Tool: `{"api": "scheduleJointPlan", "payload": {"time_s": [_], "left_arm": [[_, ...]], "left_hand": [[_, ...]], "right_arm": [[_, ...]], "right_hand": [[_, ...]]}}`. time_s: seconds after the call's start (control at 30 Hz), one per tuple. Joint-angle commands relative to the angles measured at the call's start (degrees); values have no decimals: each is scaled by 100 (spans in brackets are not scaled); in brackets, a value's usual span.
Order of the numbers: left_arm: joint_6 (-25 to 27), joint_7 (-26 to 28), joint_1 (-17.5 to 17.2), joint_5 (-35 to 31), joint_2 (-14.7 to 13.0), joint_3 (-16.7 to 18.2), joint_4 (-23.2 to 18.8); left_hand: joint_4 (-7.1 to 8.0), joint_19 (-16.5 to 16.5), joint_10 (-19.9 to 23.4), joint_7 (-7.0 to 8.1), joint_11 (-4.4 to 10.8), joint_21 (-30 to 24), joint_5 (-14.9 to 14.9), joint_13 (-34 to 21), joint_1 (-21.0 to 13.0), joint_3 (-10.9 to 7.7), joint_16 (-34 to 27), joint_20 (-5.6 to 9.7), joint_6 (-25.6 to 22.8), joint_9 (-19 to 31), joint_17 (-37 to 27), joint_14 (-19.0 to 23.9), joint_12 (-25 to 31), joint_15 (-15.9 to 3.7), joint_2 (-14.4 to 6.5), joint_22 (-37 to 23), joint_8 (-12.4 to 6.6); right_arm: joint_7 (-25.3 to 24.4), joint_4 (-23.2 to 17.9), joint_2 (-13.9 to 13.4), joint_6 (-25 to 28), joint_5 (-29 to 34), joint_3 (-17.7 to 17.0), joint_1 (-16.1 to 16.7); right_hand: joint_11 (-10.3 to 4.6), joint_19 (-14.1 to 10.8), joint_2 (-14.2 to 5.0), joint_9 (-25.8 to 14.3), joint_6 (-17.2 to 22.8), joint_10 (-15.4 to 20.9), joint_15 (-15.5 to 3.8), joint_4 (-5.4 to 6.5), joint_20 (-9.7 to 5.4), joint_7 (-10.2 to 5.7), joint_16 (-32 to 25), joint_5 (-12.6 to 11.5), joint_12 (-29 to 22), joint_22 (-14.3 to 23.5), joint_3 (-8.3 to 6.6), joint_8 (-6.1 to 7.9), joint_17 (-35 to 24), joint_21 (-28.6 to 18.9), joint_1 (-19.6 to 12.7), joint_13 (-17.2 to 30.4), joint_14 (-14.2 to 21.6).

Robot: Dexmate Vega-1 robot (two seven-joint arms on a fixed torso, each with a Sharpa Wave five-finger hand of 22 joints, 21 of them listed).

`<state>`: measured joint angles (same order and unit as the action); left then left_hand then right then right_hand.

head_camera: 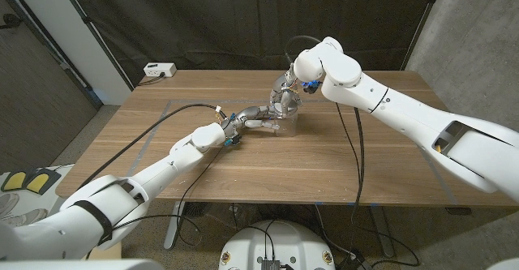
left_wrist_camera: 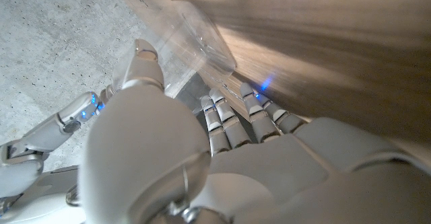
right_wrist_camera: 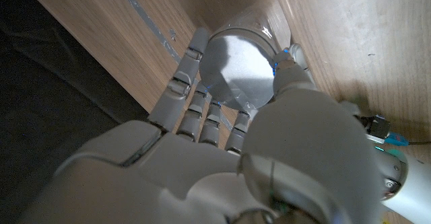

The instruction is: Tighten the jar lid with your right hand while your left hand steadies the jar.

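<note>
Fingers of the right robot hand (right_wrist_camera: 222, 130) curl down around the lid (right_wrist_camera: 239, 66) of the clear jar (head_camera: 285, 117), gripping it from above; the right wrist view shows the pale round lid ringed by fingertips and thumb. The jar stands on the desk (head_camera: 365, 152) toward its far edge, a little right of the middle. The left robot hand (head_camera: 258, 117) reaches in from the side and clasps the jar's wall. In the left wrist view the transparent jar body (left_wrist_camera: 202, 42) sits between the thumb and the curled fingers (left_wrist_camera: 222, 120). A white power strip (head_camera: 160, 70) lies on the desk's far left corner, seen from the head camera.
</note>
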<state>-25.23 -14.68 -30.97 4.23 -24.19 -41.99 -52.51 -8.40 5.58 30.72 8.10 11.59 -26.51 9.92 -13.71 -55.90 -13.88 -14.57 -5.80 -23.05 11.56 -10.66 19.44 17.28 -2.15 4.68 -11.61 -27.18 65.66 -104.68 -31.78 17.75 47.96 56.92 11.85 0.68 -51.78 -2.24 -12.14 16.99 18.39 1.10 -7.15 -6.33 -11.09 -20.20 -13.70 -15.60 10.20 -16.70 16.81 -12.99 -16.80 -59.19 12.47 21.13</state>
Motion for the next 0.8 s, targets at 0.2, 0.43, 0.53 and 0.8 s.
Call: {"api": "scheduleJointPlan", "payload": {"time_s": [0.2,0.43,0.53,0.8], "left_arm": [[29,0,15,-7,19,-1,29],[-53,-32,84,5,73,-9,172],[-80,-54,113,1,93,-21,231],[-166,-72,176,3,150,-32,388]], "left_hand": [[2,-68,210,48,-130,-41,37,-230,-621,22,29,-123,-772,36,-17,-14,-12,-567,-663,-24,-84],[7,-69,219,41,-102,-41,36,-238,-622,32,38,-114,-764,37,-18,-20,-24,-568,-675,-24,-80],[11,-74,210,24,-125,-40,35,-242,-618,39,41,-114,-760,37,-18,-20,-34,-567,-678,-24,-78],[17,-84,181,26,-149,-37,33,-251,-617,49,55,-122,-740,37,-19,-38,-61,-558,-696,-24,-67]], "right_arm": [[-486,83,56,510,-223,-35,211],[-753,-50,42,944,29,24,343],[-1034,-149,25,1148,29,-85,510],[-1364,-321,96,1952,232,-169,726]], "right_hand": [[179,-547,-158,-45,495,529,-811,272,-99,415,-143,-83,-70,24,253,137,58,-175,402,4,1073],[319,-1166,-284,-35,616,962,-951,252,-292,711,-257,-176,-87,26,271,87,121,-397,306,-15,1883],[389,-1381,-439,-30,792,1298,-1053,203,-388,875,-322,-187,-134,26,199,105,133,-480,161,-17,2370],[512,-1869,-673,-10,1223,1980,-1153,250,-526,1308,-336,-123,-199,21,93,144,186,-681,99,-42,3292]]}}
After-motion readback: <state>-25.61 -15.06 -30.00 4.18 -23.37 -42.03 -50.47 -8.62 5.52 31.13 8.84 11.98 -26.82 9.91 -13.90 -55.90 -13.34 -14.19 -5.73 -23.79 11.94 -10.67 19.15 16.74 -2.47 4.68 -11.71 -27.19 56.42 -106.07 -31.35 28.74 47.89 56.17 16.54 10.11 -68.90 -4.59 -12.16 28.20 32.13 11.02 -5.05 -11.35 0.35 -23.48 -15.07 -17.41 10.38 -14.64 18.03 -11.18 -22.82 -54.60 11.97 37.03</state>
